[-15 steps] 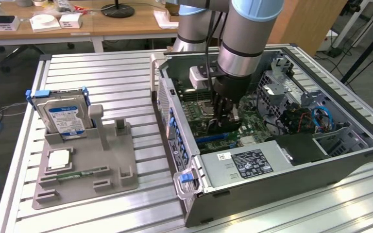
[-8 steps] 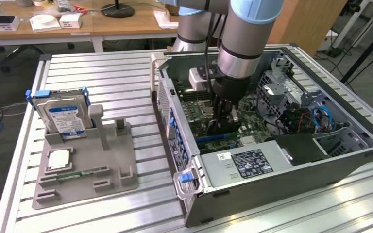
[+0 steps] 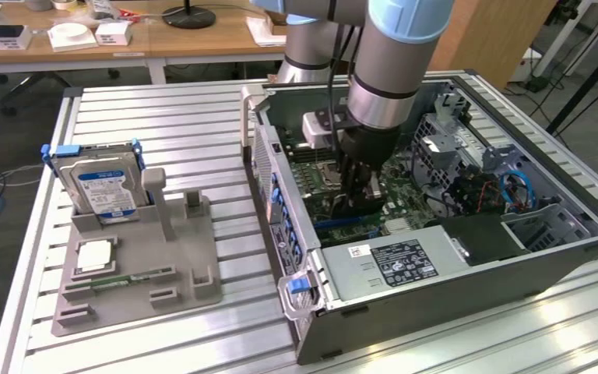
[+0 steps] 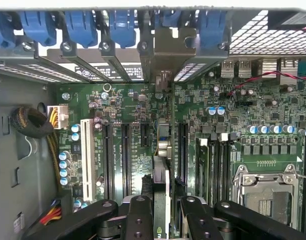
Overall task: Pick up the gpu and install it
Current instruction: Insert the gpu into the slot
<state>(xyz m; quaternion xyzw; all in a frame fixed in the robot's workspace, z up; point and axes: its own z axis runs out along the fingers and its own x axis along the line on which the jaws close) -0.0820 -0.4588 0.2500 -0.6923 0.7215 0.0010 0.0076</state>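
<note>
1. Gripper [image 3: 357, 199] sits low inside open computer case [image 3: 548, 265], clamped on the edge-on gpu [image 4: 162, 165]
2. Expansion slots [image 4: 118, 150] flank the card closely on both sides
3. Drive cage [image 3: 450, 148] and cables [image 3: 512, 191] crowd the exterior view's right
4. Slatted table [image 3: 174, 117] between case and parts holder [image 3: 138, 265]: free room

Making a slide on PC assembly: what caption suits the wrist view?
Gripper holding the gpu edge-on above the motherboard slots inside the open computer case.

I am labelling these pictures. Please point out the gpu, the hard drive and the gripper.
gpu [image 4: 162, 150]: wrist view, top edge.
hard drive [image 3: 105, 185]: exterior view, blue label.
gripper [image 4: 163, 212]: wrist view, between fingertips.
</note>
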